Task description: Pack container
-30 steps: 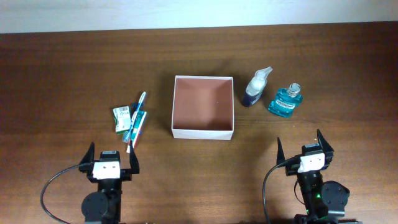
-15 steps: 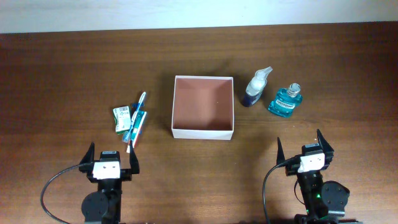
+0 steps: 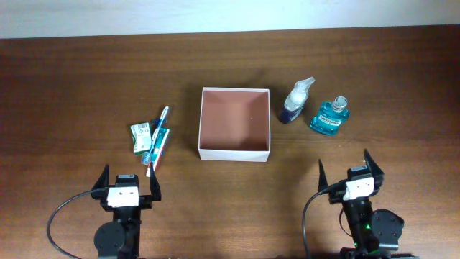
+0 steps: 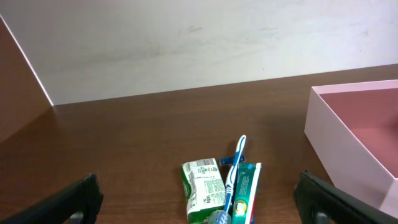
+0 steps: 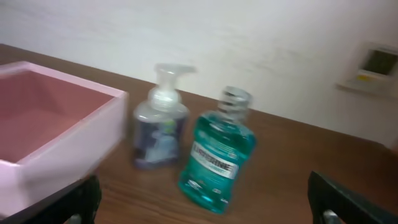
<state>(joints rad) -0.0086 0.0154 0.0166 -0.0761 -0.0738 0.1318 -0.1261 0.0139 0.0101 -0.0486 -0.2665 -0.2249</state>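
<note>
Near left: the left gripper [image 3: 129,181] hangs over the table [image 3: 72,86] with jaws spread wide, holding nothing. Just beyond it, 3 items lie together: a green packet [image 3: 141,136], a toothbrush [image 3: 158,137] and a teal carton [image 3: 161,144]. Centre: the container [image 3: 235,152], open side up. Right of it stand 2 bottles, a pump bottle [image 3: 297,102] and a blue mouthwash bottle [image 3: 330,116]. Near right: the right gripper [image 3: 348,171], jaws equally wide, grasps nothing.
</note>
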